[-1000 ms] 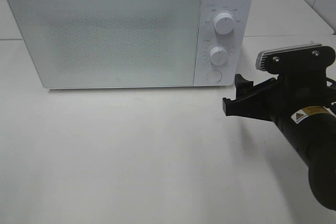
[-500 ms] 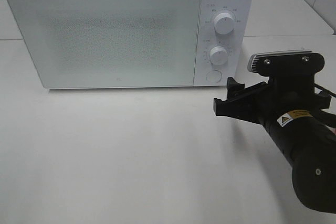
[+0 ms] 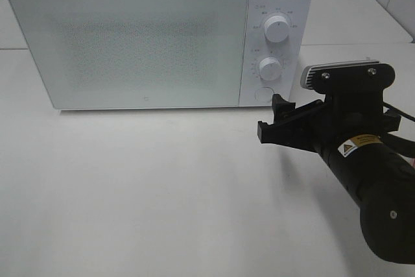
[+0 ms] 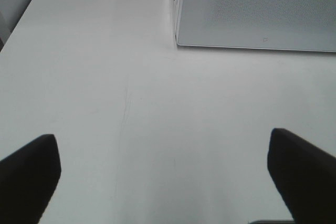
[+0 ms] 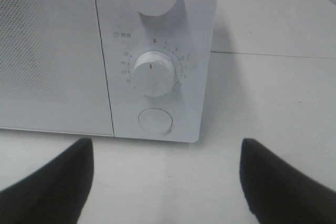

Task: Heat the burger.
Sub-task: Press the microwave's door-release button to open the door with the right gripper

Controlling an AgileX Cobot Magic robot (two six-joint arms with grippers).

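Right fingers (image 3: 266,133) nearer microwave button (image 3: 263,93)

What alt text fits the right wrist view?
The open right tool, dark fingers spread wide and empty, faces a boxy white microwave: a round white timer dial sits above a round white push button. The microwave stands on a white tabletop.

Microwave (image 3: 159,37) interior unseen behind frosted door (image 3: 130,43)
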